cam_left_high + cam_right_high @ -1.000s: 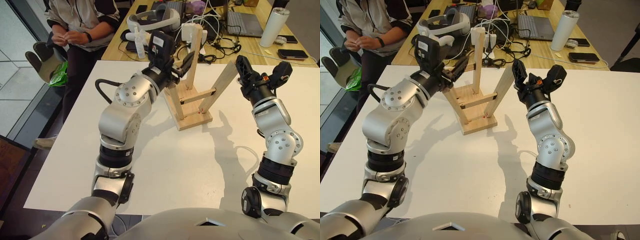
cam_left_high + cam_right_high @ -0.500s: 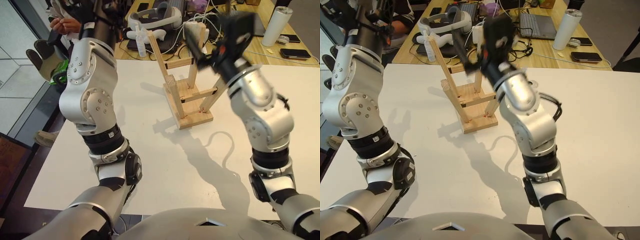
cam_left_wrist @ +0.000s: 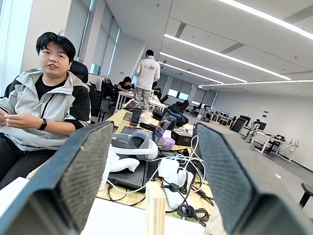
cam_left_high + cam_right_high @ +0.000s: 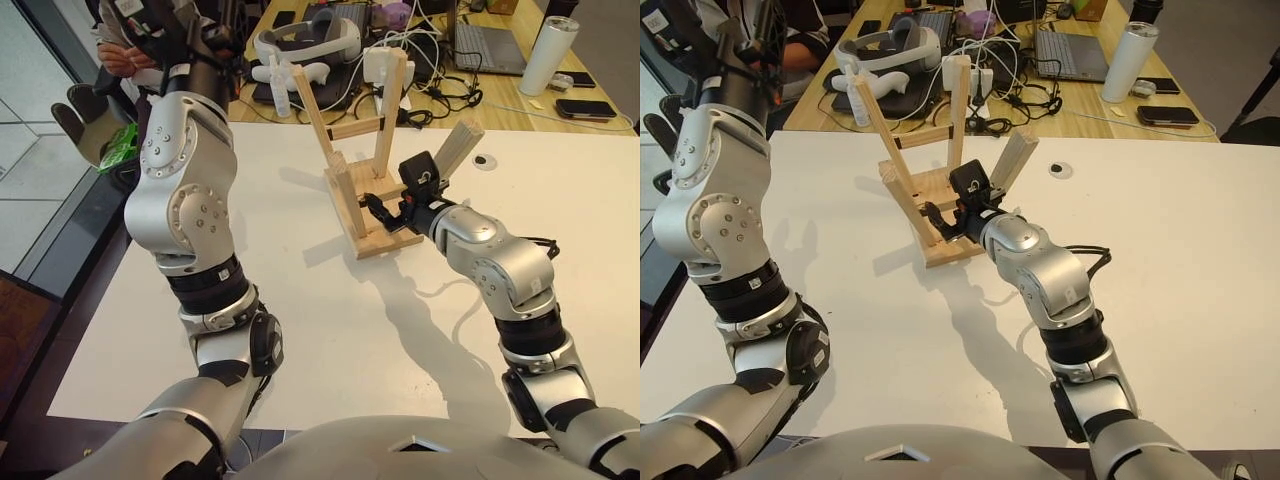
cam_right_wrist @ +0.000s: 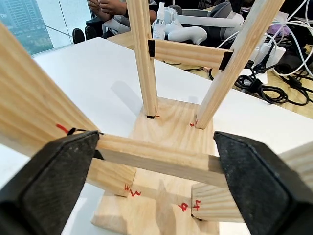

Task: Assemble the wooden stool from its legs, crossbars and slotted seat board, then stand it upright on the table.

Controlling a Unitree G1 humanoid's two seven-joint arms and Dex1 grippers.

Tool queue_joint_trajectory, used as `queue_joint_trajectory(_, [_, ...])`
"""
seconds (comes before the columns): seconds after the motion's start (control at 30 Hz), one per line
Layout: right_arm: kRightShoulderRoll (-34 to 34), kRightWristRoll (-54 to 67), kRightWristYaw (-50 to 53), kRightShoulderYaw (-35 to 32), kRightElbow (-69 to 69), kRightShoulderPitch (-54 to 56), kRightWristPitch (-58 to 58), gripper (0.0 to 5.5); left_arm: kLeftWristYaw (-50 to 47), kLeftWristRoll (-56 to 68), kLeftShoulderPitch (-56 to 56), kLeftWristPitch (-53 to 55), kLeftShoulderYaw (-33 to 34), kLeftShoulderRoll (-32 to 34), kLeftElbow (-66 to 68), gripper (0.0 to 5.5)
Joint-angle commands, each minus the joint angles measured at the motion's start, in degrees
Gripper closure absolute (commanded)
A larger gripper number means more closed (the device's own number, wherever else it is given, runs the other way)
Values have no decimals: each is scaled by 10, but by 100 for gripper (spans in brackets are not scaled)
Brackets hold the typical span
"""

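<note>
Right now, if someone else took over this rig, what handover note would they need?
Left tool: open, empty, raised high on the left side, away from the stool.
Right tool: open, one finger toward either end of the near crossbar, not clamped.
Stool: upside down, seat board flat on the table, four legs pointing up.
Done: legs and crossbars look seated.
Left: grip it, flip it, stand it on its legs.
</note>
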State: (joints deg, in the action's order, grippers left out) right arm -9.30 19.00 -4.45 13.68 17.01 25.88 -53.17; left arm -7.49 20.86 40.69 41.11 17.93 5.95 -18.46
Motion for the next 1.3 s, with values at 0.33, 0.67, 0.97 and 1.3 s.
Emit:
queue_joint_trajectory(0.33, [-68,67,67,-414,-212,203,276,203,3,-75,-241,3,76,103,-15,328])
queue_joint_trajectory(0.67, [-62,26,-15,-314,-297,57,245,367,17,-125,-239,23,-10,106,27,474])
queue_joint_trajectory(0.97, [-5,56,-78,-198,-125,-13,167,367,25,-132,-217,24,-30,105,36,474])
queue_joint_trajectory(1.3, [26,59,-35,-203,1,-113,124,367,55,-146,-108,-58,-80,89,189,474])
